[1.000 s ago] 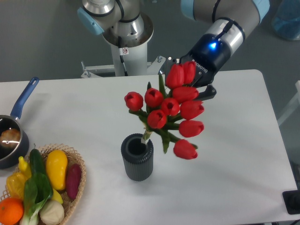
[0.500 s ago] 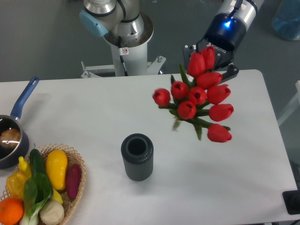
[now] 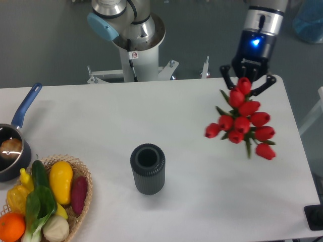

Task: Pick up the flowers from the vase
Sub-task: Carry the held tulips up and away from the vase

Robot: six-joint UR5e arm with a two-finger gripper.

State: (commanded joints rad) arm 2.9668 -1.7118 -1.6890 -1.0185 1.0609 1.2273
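Observation:
The flowers (image 3: pixel 243 121), a bunch of red tulip buds with green stems, hang in the air over the right side of the white table. My gripper (image 3: pixel 247 82) is shut on the bunch from above, with its fingers on either side of the topmost buds. The vase (image 3: pixel 147 169), dark grey and ribbed, stands upright near the table's middle with its round mouth empty. It is well to the left of the flowers and below them in the picture.
A wicker basket (image 3: pixel 76 165) of colourful vegetables sits at the front left corner. A blue-handled saucepan (image 3: pixel 14 146) lies at the left edge. The robot's base (image 3: pixel 135 38) stands behind the table's far edge. The table's right edge runs close under the flowers.
The flowers came fully out of the vase and moved right and down with my gripper. The vase stays in place, now empty.

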